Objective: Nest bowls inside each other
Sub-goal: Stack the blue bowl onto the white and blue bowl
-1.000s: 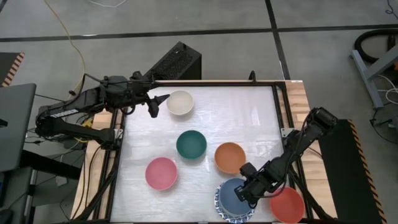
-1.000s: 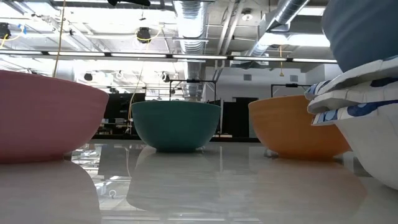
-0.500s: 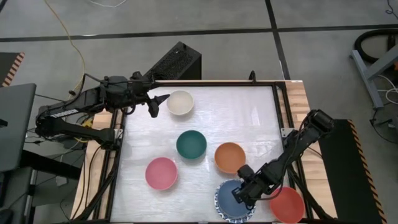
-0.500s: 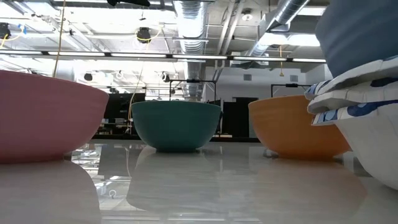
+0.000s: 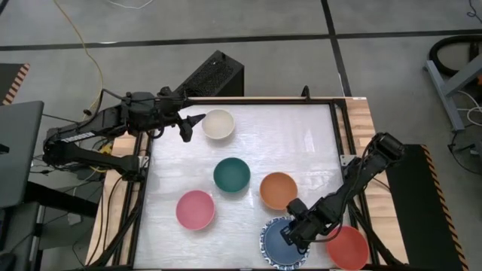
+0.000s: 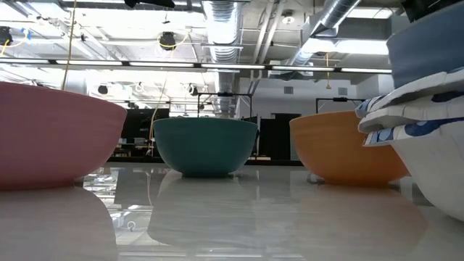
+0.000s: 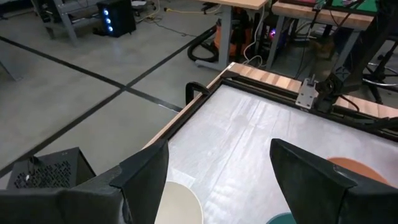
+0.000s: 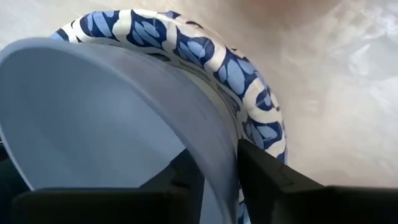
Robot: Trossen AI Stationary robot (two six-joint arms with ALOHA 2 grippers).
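Note:
Near the table's front right, a blue bowl [image 5: 280, 239] sits in a stack of white bowls with blue-patterned rims [image 5: 266, 248]. My right gripper [image 5: 292, 233] points steeply down at the blue bowl's right rim, open, one finger inside the rim and one outside. In the low view the blue bowl [image 6: 431, 43] rests on the patterned stack [image 6: 420, 123]. My left gripper [image 5: 188, 128] waits open at the far left, beside a cream bowl [image 5: 218, 124]. Green [image 5: 231, 175], orange [image 5: 279, 190], pink [image 5: 195, 209] and red [image 5: 348, 247] bowls stand singly on their bases. My right gripper [image 8: 221, 173] stands astride the blue bowl's rim [image 8: 217, 140], one finger against the inner wall and one between the outer wall and the patterned rim [image 8: 249, 93]. It comes from above, slanting. Whether the fingers touch the rim I cannot tell. The bowl rests in the stack.
The red bowl lies just right of my right arm, at the table's front right corner. The orange bowl stands close behind the stack. A black frame [image 5: 335, 128] edges the white tabletop. The far right of the tabletop [image 5: 294, 135] is bare.
My right gripper has opened its fingers around the blue bowl's rim while staying almost in place. The blue bowl, held tilted above the patterned stack before, has sunk down into it and sits lower in the low view.

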